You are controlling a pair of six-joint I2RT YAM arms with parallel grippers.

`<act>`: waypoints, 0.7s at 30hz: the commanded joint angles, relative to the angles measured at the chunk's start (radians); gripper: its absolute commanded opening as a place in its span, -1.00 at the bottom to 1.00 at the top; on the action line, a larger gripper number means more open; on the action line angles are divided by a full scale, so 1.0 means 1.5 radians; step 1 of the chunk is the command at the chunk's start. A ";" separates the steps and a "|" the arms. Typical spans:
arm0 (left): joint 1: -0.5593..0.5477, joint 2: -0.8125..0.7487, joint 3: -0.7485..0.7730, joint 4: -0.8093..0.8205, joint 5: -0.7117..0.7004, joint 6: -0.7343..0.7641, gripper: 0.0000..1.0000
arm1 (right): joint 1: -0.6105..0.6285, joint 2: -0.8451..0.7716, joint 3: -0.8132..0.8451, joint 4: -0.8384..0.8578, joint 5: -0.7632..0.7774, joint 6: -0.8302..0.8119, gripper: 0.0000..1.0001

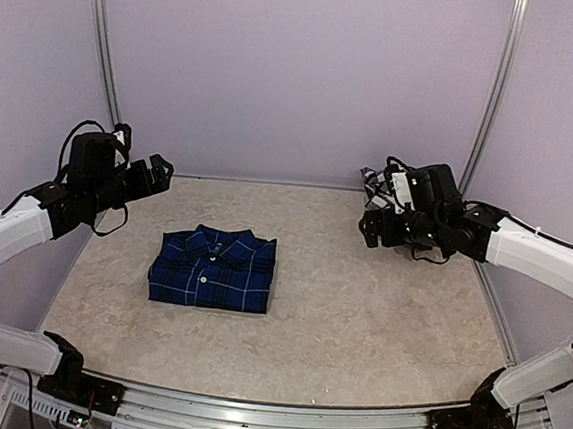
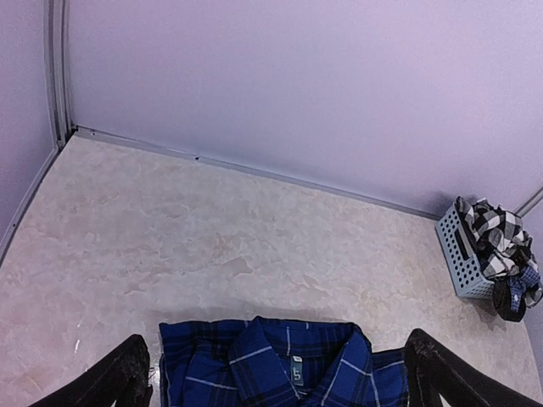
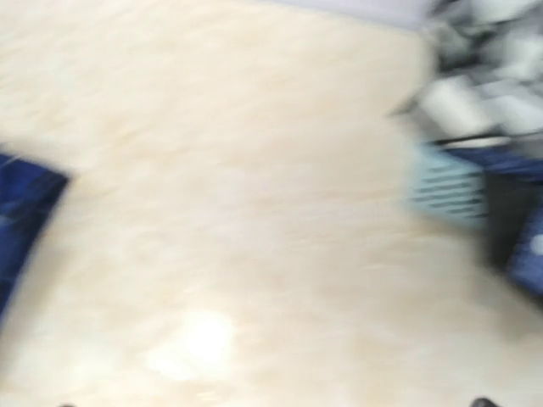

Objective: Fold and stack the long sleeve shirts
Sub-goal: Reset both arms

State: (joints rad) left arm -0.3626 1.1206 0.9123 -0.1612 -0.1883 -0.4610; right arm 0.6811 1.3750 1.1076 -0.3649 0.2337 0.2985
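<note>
Left gripper [image 1: 160,172] hung above the table [image 1: 377,323] with its fingers [image 2: 119,377] spread wide and nothing between them. The folded navy plaid shirt [image 1: 213,268] lay flat below and just ahead of it. Right gripper [image 1: 372,228], also parted and empty though its own view was blurred, hovered well to that shirt's right, with the black-and-white checked shirt [image 2: 490,231] crumpled in the mesh basket [image 2: 458,254] just beyond it.
</note>
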 commanded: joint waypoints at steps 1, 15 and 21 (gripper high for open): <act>-0.039 -0.006 0.072 -0.073 -0.089 0.050 0.98 | -0.023 -0.053 0.023 -0.056 0.061 -0.057 0.98; 0.016 -0.157 -0.067 0.058 0.036 0.041 0.98 | -0.024 -0.193 -0.071 0.027 0.099 -0.076 0.99; -0.056 -0.199 -0.100 0.071 -0.069 0.071 0.98 | -0.023 -0.234 -0.106 0.067 0.102 -0.088 0.99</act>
State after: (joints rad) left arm -0.4202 0.8577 0.7864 -0.1101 -0.2089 -0.3908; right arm 0.6476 1.0588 0.9691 -0.3386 0.3641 0.1871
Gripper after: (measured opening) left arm 0.990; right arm 0.995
